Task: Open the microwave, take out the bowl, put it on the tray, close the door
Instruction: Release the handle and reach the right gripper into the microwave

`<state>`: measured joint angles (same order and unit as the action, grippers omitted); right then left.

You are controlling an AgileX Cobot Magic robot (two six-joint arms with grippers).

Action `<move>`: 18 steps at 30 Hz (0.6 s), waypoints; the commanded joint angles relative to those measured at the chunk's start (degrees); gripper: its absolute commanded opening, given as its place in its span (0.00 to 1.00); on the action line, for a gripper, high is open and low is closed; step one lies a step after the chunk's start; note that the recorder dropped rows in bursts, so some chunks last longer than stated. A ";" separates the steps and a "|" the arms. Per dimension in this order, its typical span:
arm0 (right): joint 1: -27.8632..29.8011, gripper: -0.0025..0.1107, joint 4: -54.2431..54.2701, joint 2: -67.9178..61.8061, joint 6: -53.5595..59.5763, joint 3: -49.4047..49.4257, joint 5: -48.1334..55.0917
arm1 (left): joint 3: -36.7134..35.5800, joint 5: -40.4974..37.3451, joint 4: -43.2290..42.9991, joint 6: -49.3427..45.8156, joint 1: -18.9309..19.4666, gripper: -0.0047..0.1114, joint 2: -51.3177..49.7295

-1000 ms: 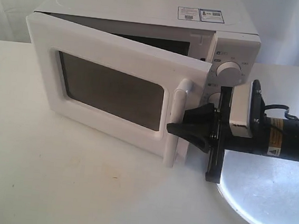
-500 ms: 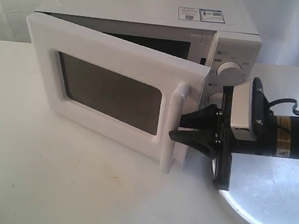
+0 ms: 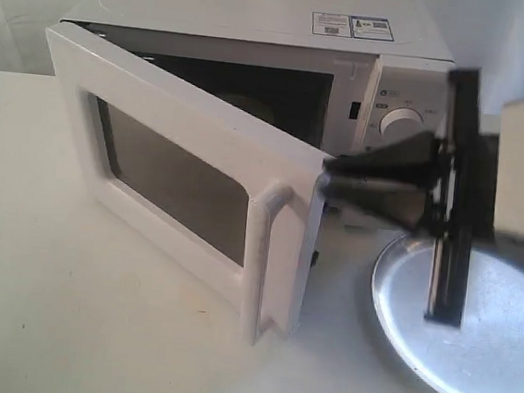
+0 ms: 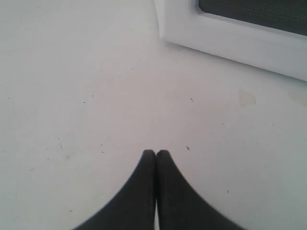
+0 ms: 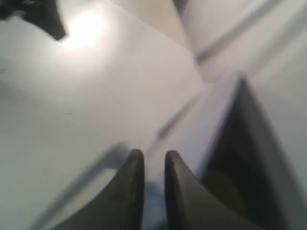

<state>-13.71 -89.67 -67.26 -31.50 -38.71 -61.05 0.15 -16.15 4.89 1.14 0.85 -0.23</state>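
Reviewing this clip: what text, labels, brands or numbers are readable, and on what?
Nothing can be read.
Two stickers on top of the microwave: print too small to read.
Marks around the dial: too small and blurred.
Wrist views: no text.

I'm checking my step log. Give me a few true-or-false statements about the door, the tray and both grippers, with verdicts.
1. The door is partly open. True.
2. A bowl sits on the tray. False: no bowl shows on the visible part of the tray.
3. The left gripper is shut above the table. True.
4. The right gripper grips the handle. False: its tips are at the door's free edge, apart from the handle.
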 commanded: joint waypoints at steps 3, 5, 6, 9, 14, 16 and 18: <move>-0.01 0.02 47.51 3.00 9.17 -0.04 24.58 | -0.15 -0.03 0.47 0.11 0.17 0.04 0.23; -0.27 0.02 45.71 0.30 10.60 -0.04 24.06 | -0.15 -0.03 0.47 0.11 0.17 0.04 0.23; -0.71 0.02 44.16 -1.57 10.17 -0.04 23.10 | -0.15 -0.03 0.47 0.11 0.17 0.04 0.23; -2.15 0.02 39.01 -7.83 6.82 -0.04 19.31 | -0.15 -0.03 0.47 0.11 0.17 0.04 0.23; -4.58 0.02 28.23 -17.94 1.75 -0.04 4.41 | -0.15 -0.03 0.47 0.11 0.17 0.04 0.23; -5.83 0.02 24.40 -20.58 1.93 -0.04 -4.57 | -0.15 -0.03 0.47 0.11 0.17 0.04 0.23; -7.15 0.02 23.01 -21.95 3.26 -0.04 -8.91 | -0.15 -0.03 0.47 0.11 0.17 0.04 0.23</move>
<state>-19.20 -62.91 -87.51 -28.77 -38.79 -61.06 0.15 -16.15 4.89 1.14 0.85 -0.23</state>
